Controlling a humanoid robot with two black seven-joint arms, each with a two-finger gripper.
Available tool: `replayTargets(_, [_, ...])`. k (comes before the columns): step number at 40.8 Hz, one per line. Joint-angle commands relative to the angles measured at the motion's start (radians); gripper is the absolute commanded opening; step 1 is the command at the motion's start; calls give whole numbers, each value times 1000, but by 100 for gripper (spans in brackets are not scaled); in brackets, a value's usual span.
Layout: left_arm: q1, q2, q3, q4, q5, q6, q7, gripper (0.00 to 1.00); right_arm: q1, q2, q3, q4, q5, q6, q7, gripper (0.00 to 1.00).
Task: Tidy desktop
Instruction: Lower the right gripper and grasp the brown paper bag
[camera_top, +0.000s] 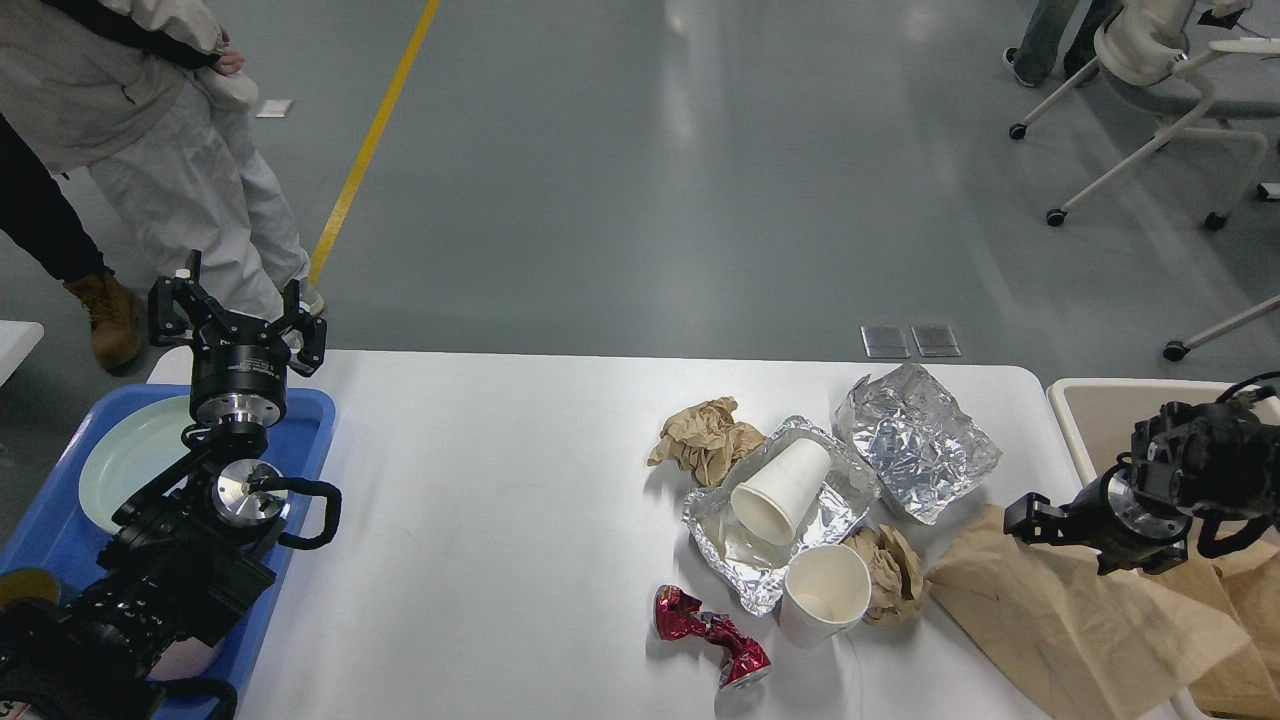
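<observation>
The big white surface (500, 520) fills the lower middle of the head view; its left half is bare, and all the trash sits on its right half. A crumpled brown paper ball (705, 438) lies near the middle; just right of it sits a foil tray (840, 500) with a white paper cup (782, 490) tipped on its side in it, mouth toward me. A crumpled sheet of foil (915, 440) lies behind the tray, touching it. A second white cup (825, 592) stands upright at the tray's near edge; a second brown paper wad (893, 575) sits right beside that cup. A crushed red can (712, 635) lies near the front, just left of the upright cup. A large brown paper bag (1060, 620) is spread flat at the right end.

The left end effector (238, 312) is up above a blue tray (310, 440) at the left end, its fingers spread wide and grasping nothing; a pale green plate (130, 460) lies in that tray. The right end effector (1030, 520) hangs over the brown bag, beside a beige bin (1085, 420); it is open and holding nothing.
</observation>
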Motion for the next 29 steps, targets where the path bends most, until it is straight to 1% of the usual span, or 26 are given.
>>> replayTargets(1, [0,0,0,0,0,0,0,96,-24,-1,27,7,4,-73,-73,70])
replayTargets(2, [0,0,0,0,0,0,0,96,-24,-3,27,10,4,-71,-87,60])
replayTargets(3, [0,0,0,0,0,0,-1,96,-24,-3,27,15,2,-65,-110,35])
replayTargets(5, [0,0,0,0,0,0,0,96,-24,-6,26,24,2,-59,-127,10])
replayTargets(6, [0,0,0,0,0,0,0,96,-26,-6,26,28,2,-56,-135,1])
replayTargets(8, [0,0,0,0,0,0,0,96,-26,-7,26,33,2,-56,-149,0])
replayTargets(16, [0,0,0,0,0,0,0,96,-26,-11,26,28,4,-67,-159,0])
replayTargets(23, [0,0,0,0,0,0,0,97,-21,-15,20,28,16,-74,-181,0])
replayTargets(29, [0,0,0,0,0,0,0,97,-1,-41,18,30,28,-76,-190,0])
